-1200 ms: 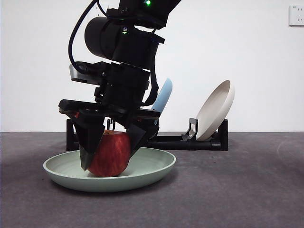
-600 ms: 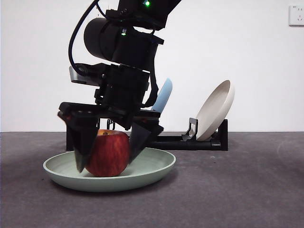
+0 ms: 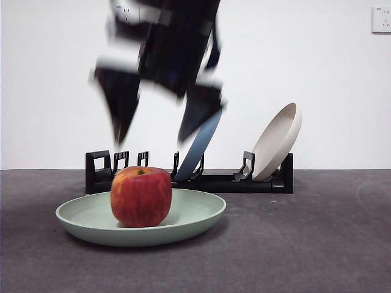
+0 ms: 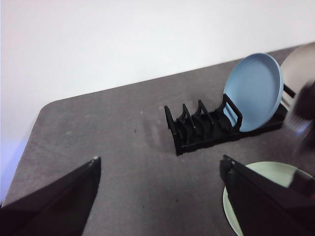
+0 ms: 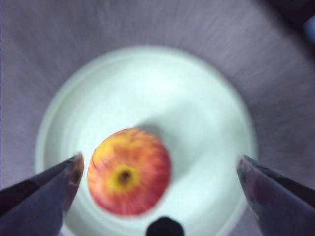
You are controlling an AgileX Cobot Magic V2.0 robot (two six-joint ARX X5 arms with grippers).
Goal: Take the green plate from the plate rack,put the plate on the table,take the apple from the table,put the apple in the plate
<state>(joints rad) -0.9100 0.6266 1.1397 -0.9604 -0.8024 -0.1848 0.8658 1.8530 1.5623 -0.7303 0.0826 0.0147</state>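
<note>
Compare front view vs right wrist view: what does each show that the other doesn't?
Front view only: the plate rack behind, with a blue plate and a beige plate leaning in its slots, plus the white wall with its socket. It also shows the right claw from the side, blurred, open, well above the fruit.

Right wrist view only: the top of the apple, looking straight down at its stem hollow, and the green plate as a full circle.

Both: the apple sitting free in the green plate on the table.
</note>
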